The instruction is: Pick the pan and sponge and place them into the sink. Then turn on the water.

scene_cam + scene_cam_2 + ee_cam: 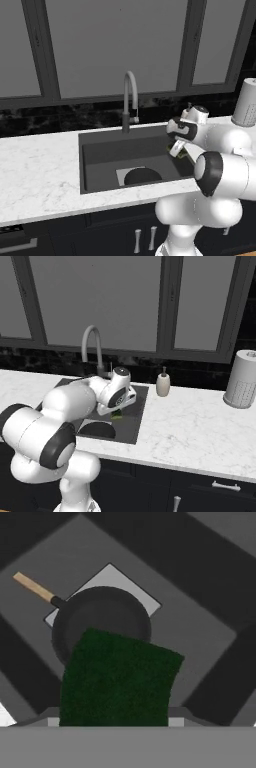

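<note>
My gripper (117,410) hangs over the right side of the sink (100,150), shut on the sponge (120,682), a dark green block that fills the lower middle of the hand view. A sliver of the sponge (117,415) shows green under the hand. The pan (105,619) lies on the sink floor over the pale patch, below and partly behind the sponge, its wooden handle (34,587) pointing away. From the base, the pan (142,176) sits left of the gripper (177,150). The gooseneck faucet (130,95) stands behind the basin, with no water running.
A beige soap dispenser (163,384) stands on the marble counter just right of the sink. A paper towel roll (243,379) is at the far right. Dark window frames and a black backsplash run behind the counter.
</note>
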You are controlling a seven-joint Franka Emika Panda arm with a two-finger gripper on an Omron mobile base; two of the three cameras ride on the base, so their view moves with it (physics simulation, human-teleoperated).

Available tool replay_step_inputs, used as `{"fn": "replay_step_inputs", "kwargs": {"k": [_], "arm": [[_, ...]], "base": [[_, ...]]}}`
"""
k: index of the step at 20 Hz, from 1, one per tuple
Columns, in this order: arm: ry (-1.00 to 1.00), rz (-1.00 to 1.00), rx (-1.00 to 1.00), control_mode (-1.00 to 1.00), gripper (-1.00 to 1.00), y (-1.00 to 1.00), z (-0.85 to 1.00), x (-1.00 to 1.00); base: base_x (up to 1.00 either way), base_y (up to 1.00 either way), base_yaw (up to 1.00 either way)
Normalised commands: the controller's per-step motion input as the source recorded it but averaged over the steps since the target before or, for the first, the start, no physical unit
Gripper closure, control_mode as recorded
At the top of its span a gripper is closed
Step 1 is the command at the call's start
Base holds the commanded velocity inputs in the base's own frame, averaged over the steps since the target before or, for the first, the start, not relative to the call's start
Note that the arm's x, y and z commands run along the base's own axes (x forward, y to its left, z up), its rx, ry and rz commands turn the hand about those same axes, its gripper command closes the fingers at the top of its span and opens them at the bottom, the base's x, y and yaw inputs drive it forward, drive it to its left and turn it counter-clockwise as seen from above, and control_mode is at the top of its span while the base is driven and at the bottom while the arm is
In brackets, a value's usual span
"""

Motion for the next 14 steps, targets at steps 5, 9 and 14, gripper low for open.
{"fn": "replay_step_inputs", "kwargs": {"k": [5, 9, 14], "arm": [[0.06, 0.18, 0.01, -1.00, 1.00, 0.30, -0.10, 0.08], [0.00, 0.26, 0.01, -1.00, 1.00, 0.22, -0.20, 0.04], [0.00, 0.23, 0.00, -1.00, 1.00, 0.18, -0.27, 0.00]], "base": [[0.00, 0.00, 0.00], [0.00, 0.00, 0.00], [0.00, 0.00, 0.00]]}}
